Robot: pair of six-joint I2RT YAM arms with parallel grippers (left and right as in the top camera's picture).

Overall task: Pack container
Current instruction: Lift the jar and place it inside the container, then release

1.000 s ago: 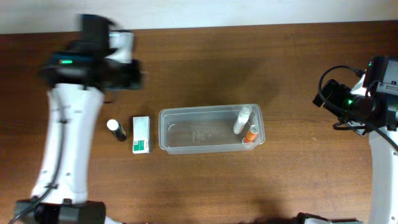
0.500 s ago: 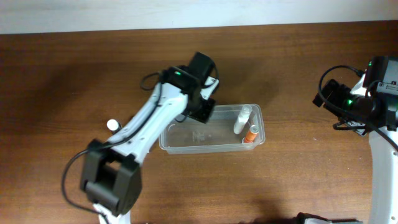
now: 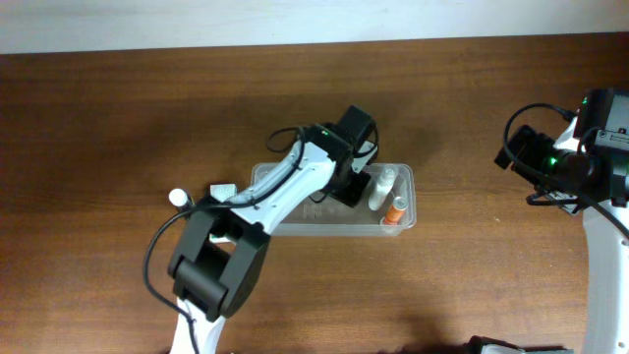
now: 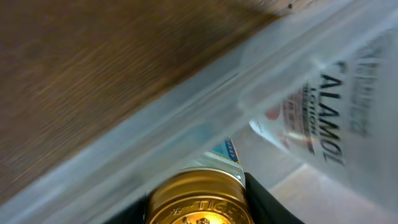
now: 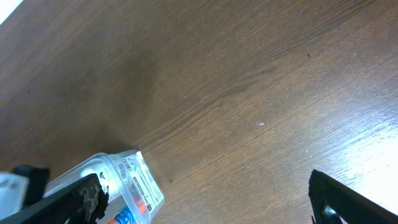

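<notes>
The container (image 3: 295, 228) is a clear plastic tub at the table's middle. A white bottle (image 3: 381, 189) and an orange-labelled bottle (image 3: 395, 211) lie at its right end. My left gripper (image 3: 354, 189) is over the tub's middle, shut on a small jar with a gold lid (image 4: 199, 200). In the left wrist view the tub's rim (image 4: 186, 118) and the white bottle (image 4: 323, 124) are just beyond the jar. My right gripper (image 5: 205, 208) is open and empty, well right of the tub; the tub's corner (image 5: 134, 177) shows in its view.
A small white-and-green box (image 3: 221, 190) lies left of the tub, partly hidden by my left arm. A small black bottle with a white cap (image 3: 178, 198) lies further left. The table's back edge meets a white wall.
My left arm has swung from the table's back left across to the tub, and its gripper is now over the tub's middle. The right arm has not moved.
</notes>
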